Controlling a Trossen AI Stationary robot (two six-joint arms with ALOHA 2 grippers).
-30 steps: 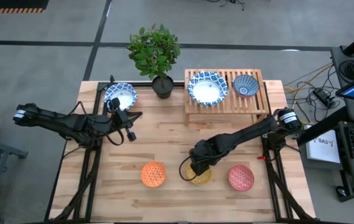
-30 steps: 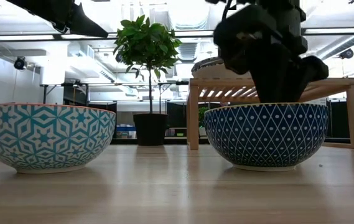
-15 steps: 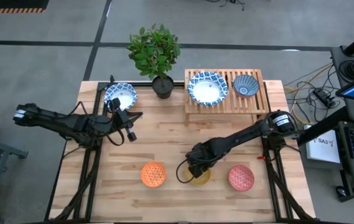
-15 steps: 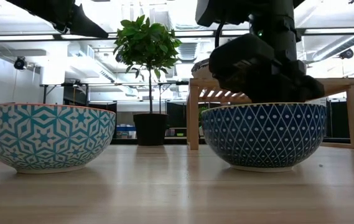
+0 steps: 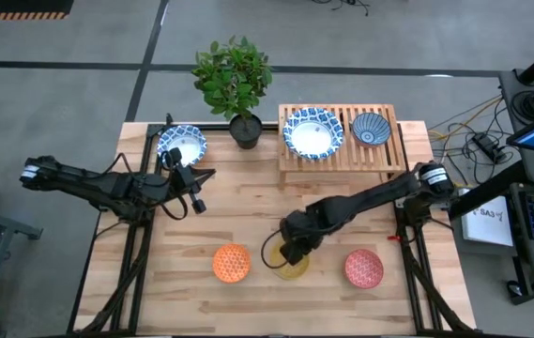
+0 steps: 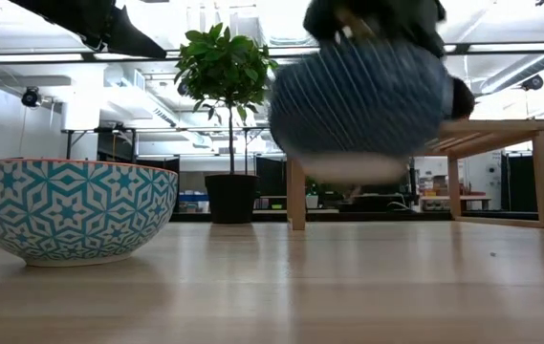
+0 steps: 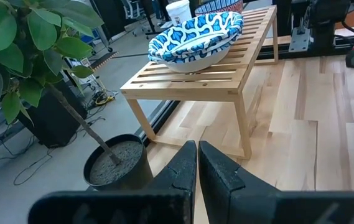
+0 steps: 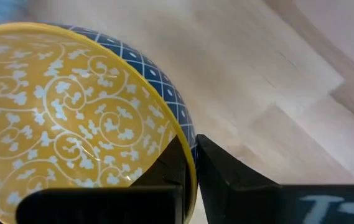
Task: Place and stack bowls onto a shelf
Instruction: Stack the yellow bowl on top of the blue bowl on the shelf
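Note:
My right gripper [image 5: 290,252] is shut on the small bowl [image 5: 283,265], yellow inside and blue-patterned outside, and holds it above the near middle of the table; the bowl shows blurred in the low view [image 6: 358,105]. The orange bowl [image 5: 232,263] and the pink-red bowl [image 5: 364,268] stand on the table on either side of it. The wooden shelf [image 5: 342,155] at the far right carries a wide blue-and-white bowl [image 5: 312,132] and a small dark blue bowl [image 5: 371,129]. My left gripper [image 5: 205,174] is shut and empty at the left, near another blue-and-white bowl [image 5: 181,144]. My right gripper [image 8: 192,146] pinches the yellow bowl's rim [image 8: 186,140], with one finger [image 8: 170,171] inside the bowl and the other [image 8: 226,177] outside against the blue wall. The bowl is lifted clear of the table and hangs tilted below the gripper.
A potted plant [image 5: 238,84] in a black pot stands at the far edge, between the left blue-and-white bowl and the shelf. The middle of the plank tabletop [image 5: 248,211] is bare wood. No free slot shows at the shelf's left end [image 5: 288,155].
My right gripper has come down onto the yellow bowl's rim and then risen with it, drifting a little toward the table's left edge. The bowl, which stood on the table, is now lifted clear and tilted.

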